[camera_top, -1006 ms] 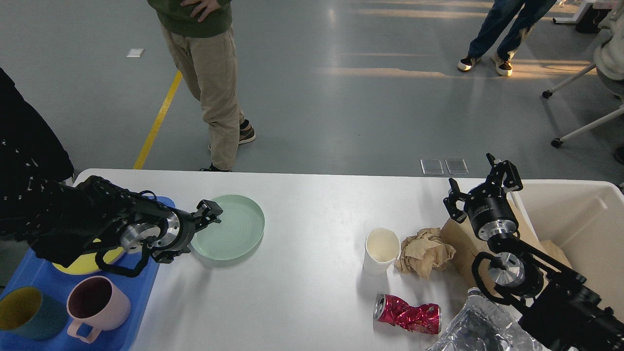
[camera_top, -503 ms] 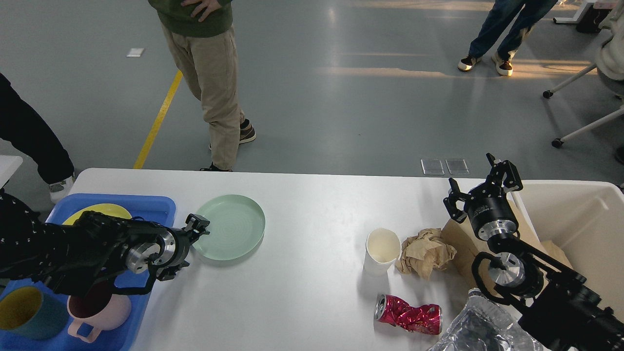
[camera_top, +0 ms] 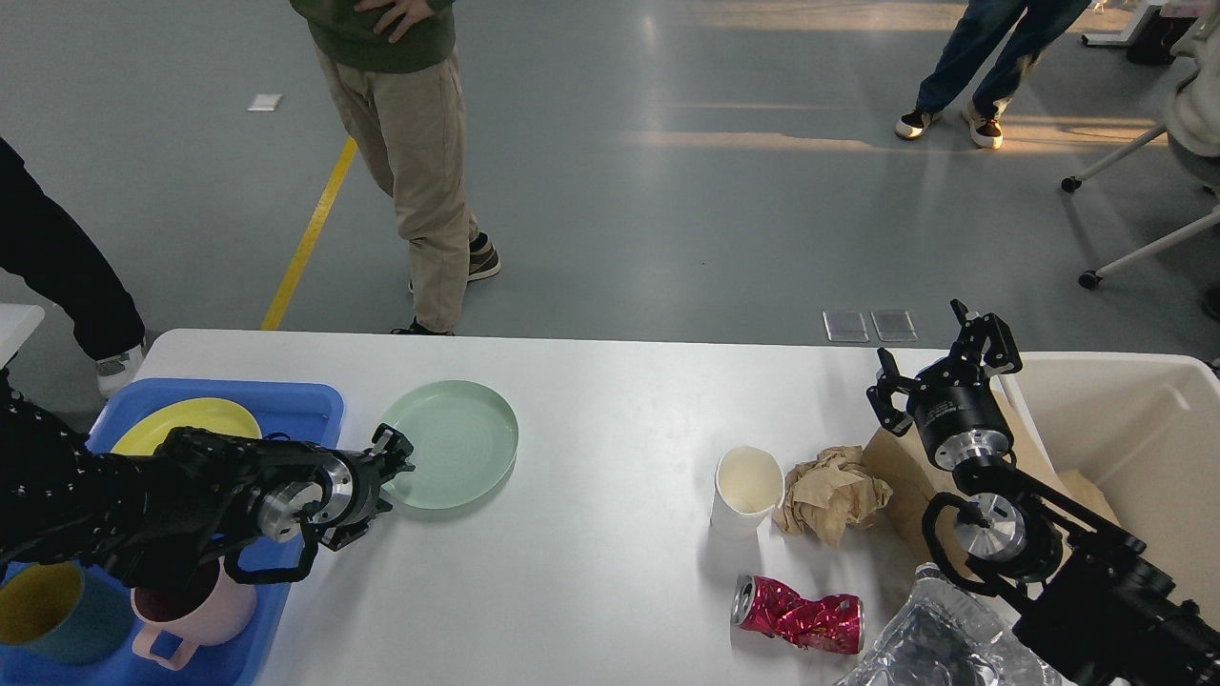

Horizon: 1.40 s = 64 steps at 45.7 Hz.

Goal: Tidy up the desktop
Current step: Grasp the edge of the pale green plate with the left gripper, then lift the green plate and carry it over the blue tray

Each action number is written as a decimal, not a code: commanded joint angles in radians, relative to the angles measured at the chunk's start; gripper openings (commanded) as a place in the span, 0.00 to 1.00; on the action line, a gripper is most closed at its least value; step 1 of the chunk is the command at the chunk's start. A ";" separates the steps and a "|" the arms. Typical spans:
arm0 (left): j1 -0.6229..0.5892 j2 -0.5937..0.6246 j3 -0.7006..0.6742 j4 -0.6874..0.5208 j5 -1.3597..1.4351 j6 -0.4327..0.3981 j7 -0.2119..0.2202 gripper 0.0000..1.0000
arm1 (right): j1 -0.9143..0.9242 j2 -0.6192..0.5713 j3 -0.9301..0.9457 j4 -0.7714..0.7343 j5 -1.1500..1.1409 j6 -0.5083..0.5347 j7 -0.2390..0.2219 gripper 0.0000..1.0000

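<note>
While part of the crockery already sits in the blue tray (camera_top: pixel 286 405) at the left edge of the desktop (camera_top: pixel 591 572), you have most of the tidying left. That tray holds a yellow plate (camera_top: pixel 181 421) toward its far end, a pink mug (camera_top: pixel 191 615) and a teal cup (camera_top: pixel 52 615) at its near end, both upright and showing nothing inside. Just beside the tray, a green plate (camera_top: pixel 457 443) lies flat and bare on the tabletop, not yet put away.

Your left gripper (camera_top: pixel 393 459) reaches to that plate's near-left rim; its fingers are partly open, with their tips at the rim. Your right gripper (camera_top: pixel 944 367) hangs above the right side with its fingers spread and nothing between them.

Toward the right edge the rubbish is uncollected: a white paper cup (camera_top: pixel 746 488) standing upright and apparently empty, crumpled brown paper (camera_top: pixel 831 494) touching it, a crushed red can (camera_top: pixel 799 615) on its side near the front edge, and crinkled foil (camera_top: pixel 939 634) at the near-right corner. The beige bin (camera_top: pixel 1144 419) past the right edge shows only a bit of brown cardboard or paper; its bottom is hidden.
</note>
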 commanded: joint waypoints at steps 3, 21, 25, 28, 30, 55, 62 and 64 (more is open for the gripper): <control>0.008 -0.003 0.000 0.002 0.002 -0.003 0.000 0.34 | 0.000 0.000 -0.002 0.000 -0.001 0.000 0.000 1.00; 0.010 -0.005 -0.002 -0.008 0.000 -0.011 0.003 0.05 | 0.000 -0.001 0.000 0.000 -0.001 0.000 0.000 1.00; 0.010 -0.005 -0.003 -0.011 0.000 -0.016 0.003 0.00 | 0.000 0.000 0.000 0.000 0.001 0.000 0.000 1.00; 0.011 -0.005 -0.002 -0.013 0.000 -0.023 0.003 0.00 | 0.000 -0.001 0.000 0.000 0.001 0.000 0.000 1.00; 0.011 -0.005 -0.002 -0.013 0.000 -0.025 0.003 0.00 | 0.000 -0.001 0.000 0.000 0.001 0.000 0.000 1.00; -0.472 0.158 0.236 -0.476 0.000 -0.069 0.074 0.00 | 0.000 0.000 0.000 0.000 0.001 0.000 0.000 1.00; -0.760 0.173 0.380 -0.671 -0.010 -0.103 0.071 0.00 | 0.000 -0.001 0.000 0.000 -0.001 0.000 0.000 1.00; -0.834 0.175 0.412 -0.712 -0.015 -0.109 0.072 0.00 | 0.000 -0.001 0.000 0.000 -0.001 0.000 0.000 1.00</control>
